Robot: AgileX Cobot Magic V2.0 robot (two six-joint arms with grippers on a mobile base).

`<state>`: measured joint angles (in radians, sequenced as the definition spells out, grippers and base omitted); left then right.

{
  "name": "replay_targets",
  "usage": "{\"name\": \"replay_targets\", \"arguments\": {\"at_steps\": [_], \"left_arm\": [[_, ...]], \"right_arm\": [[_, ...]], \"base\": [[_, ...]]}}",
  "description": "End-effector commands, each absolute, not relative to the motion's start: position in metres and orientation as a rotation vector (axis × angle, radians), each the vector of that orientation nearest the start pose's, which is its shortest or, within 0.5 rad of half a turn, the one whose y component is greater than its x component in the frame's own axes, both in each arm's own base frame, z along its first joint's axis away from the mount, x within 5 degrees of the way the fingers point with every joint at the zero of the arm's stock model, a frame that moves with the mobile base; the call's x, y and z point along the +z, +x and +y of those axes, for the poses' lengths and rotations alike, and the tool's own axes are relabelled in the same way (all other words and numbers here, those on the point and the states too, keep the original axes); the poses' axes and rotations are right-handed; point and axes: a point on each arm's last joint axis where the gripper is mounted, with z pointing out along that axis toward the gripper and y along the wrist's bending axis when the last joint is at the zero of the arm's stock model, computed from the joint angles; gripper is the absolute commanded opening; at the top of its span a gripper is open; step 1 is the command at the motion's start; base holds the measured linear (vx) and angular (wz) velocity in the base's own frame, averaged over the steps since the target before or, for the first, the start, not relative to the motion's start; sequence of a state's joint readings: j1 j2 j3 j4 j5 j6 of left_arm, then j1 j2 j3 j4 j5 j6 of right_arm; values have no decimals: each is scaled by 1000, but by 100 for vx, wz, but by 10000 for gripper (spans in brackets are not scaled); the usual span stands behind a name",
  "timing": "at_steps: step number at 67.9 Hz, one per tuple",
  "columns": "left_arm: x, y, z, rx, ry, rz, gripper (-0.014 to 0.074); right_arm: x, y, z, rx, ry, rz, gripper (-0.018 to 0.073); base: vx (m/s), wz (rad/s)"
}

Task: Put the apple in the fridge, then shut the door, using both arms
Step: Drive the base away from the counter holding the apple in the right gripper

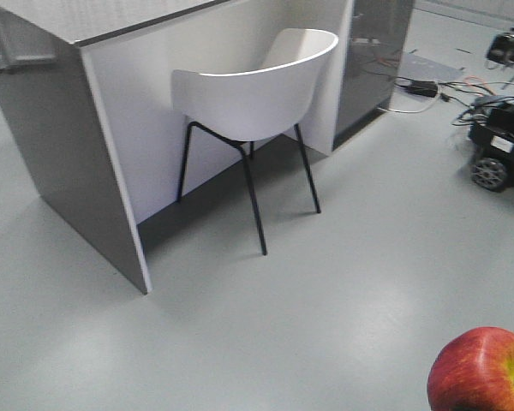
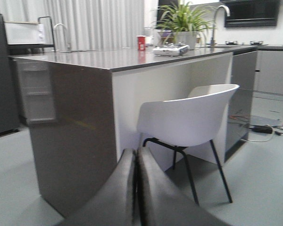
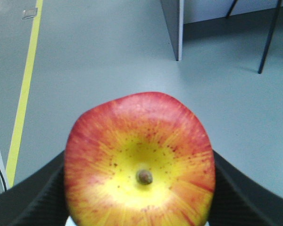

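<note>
The right tool (image 3: 137, 200) is clamped on the apple (image 3: 139, 160), one finger each side, stem dimple facing the wrist camera, above the grey floor (image 3: 108, 56). The left tool (image 2: 137, 188) is pinched together with nothing in it, pointing at the white chair (image 2: 188, 117) by the bench (image 2: 108, 59).

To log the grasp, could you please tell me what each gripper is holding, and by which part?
The right gripper holds the apple by its opposite sides; the left gripper is shut, empty.
</note>
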<state>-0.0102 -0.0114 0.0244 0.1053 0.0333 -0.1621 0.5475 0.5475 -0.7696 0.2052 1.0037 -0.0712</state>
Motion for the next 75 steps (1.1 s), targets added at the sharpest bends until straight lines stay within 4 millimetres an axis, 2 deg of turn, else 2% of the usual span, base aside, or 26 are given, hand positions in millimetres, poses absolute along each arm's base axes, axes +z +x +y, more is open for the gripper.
{"name": "replay_targets", "arguments": {"at_steps": [1,75], "left_arm": [[201,56,-1,-69,-39,1466,-6],[201,56,-1,-69,-39,1466,-6]], "right_arm": [[356,63,57,535,-635,2111,212],[356,63,57,535,-635,2111,212]], "base": [[3,35],[6,38]]}}
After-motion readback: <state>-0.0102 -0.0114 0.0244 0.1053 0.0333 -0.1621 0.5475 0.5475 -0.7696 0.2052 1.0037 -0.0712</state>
